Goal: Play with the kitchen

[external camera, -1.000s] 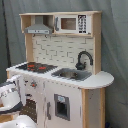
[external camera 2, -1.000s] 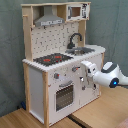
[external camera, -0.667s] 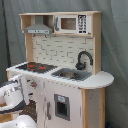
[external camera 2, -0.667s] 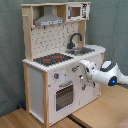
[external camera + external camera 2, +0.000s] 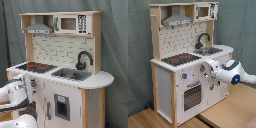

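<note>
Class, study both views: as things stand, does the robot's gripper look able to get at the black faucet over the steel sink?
Probably yes. The gripper is low at the white toy kitchen's front panel, while the black faucet and steel sink stand uncovered on top, nothing blocking them.

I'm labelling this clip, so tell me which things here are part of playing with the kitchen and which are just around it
Part of the job:
- the kitchen, with its stovetop, sink, faucet and oven door
- the gripper, at the kitchen's front panel

Just around:
- the grey curtain behind
- the wooden table beneath the arm
</note>
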Tool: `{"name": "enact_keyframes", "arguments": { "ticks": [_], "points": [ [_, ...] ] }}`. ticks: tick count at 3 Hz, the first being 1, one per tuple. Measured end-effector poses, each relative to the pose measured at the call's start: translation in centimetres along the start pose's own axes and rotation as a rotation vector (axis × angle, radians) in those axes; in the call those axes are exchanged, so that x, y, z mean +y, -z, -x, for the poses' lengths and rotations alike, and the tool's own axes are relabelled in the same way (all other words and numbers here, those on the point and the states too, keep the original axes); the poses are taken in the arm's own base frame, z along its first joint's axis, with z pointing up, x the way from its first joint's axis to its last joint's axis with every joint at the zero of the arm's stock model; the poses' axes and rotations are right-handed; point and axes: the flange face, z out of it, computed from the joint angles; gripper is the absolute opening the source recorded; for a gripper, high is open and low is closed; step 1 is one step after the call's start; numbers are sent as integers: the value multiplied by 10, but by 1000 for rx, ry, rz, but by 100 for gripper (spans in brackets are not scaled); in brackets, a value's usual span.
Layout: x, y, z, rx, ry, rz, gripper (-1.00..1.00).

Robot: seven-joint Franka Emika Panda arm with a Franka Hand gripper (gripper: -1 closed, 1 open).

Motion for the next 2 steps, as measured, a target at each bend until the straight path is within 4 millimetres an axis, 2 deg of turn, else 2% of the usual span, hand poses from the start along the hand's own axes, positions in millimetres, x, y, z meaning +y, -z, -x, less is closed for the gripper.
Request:
{"name": "enact_keyframes", "arguments": {
  "ticks": [1,2],
  "points": [
    [0,0,0,-1,-1,0,-100],
    [7,-1,-3,10,145,33,-100]
  ]
}}
